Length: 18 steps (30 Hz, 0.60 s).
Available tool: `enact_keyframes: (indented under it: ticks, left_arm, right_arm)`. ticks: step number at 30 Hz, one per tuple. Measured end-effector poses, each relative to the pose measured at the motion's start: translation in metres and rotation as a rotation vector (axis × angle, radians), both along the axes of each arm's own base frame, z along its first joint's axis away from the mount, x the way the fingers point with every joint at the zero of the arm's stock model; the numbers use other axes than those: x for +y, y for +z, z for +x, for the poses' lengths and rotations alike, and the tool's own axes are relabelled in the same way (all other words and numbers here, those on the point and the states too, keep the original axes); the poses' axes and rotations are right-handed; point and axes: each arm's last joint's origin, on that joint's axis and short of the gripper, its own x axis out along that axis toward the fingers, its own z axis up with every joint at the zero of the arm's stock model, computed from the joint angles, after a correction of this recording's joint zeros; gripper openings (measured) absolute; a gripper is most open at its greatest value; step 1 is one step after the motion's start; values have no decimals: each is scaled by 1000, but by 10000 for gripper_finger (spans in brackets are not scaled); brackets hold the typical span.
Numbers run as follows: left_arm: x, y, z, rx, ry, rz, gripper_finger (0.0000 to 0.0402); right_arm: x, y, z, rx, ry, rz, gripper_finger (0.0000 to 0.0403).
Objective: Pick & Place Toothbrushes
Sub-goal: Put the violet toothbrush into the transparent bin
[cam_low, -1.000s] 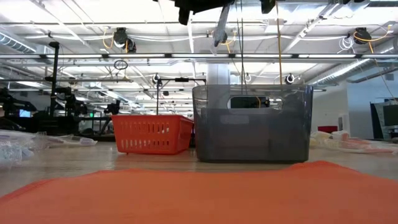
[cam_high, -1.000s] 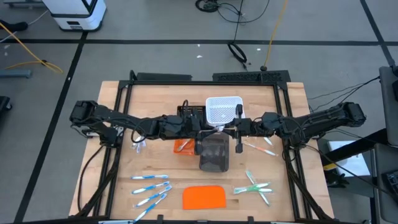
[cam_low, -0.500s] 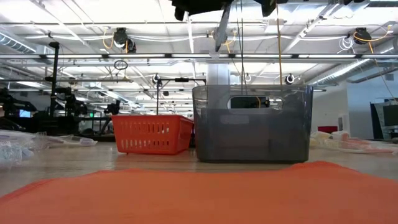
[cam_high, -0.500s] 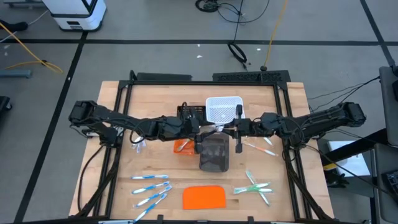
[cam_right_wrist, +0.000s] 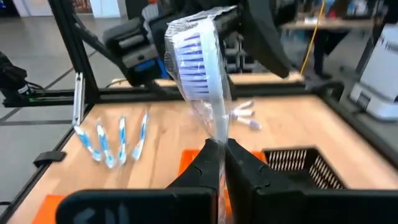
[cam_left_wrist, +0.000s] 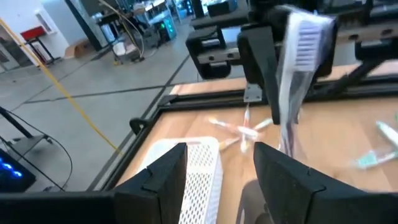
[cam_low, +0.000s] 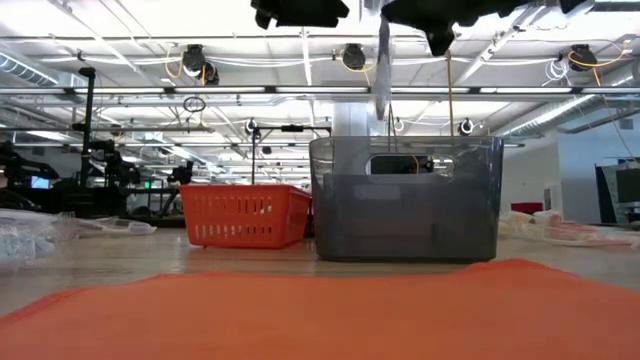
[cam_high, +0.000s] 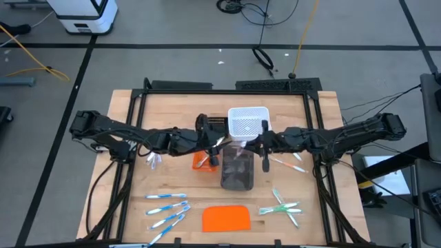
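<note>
so, nearest the bench's front edge: flat orange slab [cam_high: 226, 218], blue toothbrushes [cam_high: 167, 207] to its left, green toothbrushes [cam_high: 282, 207] to its right, all lying loose on the wood. pink toothbrushes [cam_high: 286, 164] lie further back on the right side, under the right arm.

mid bench: dark grey bin [cam_high: 237, 169] w/ the orange basket [cam_high: 202, 161] just beside it on the left; white basket [cam_high: 247, 122] and black basket [cam_high: 214, 123] behind those.

both arms meet above the grey bin. right end effector [cam_right_wrist: 219, 152] is pinched together on the handle of a wrapped pale toothbrush [cam_right_wrist: 202, 68], bristle head up, hanging over the bin's top in the low view. left end effector [cam_left_wrist: 219, 163] stands apart, fingers either side of nothing, facing that same brush from close by but not touching it.

step in hand, as i read it: looks like a handover between the arms, brush now w/ the right one only. can't say which container it belongs in; the grey bin directly below is the likely one.

next move prob calls for: left arm backing clear, right lowering the brush into the bin mouth before letting go, so it doesn't catch the rim and tip out. then on to the loose groups.
</note>
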Motion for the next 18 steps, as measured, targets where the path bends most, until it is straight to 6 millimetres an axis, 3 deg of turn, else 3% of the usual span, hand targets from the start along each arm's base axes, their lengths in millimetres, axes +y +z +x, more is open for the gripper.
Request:
enact_keyframes:
  ticks: [5,18]
  left_arm:
    - [0,0,-1,7,0,1,189]
    - [0,-2,-1,23,0,1,189]
  right_arm:
    - [3,-7,1,52,52,95,1]
    - [11,-49,-8,167,34,293,1]
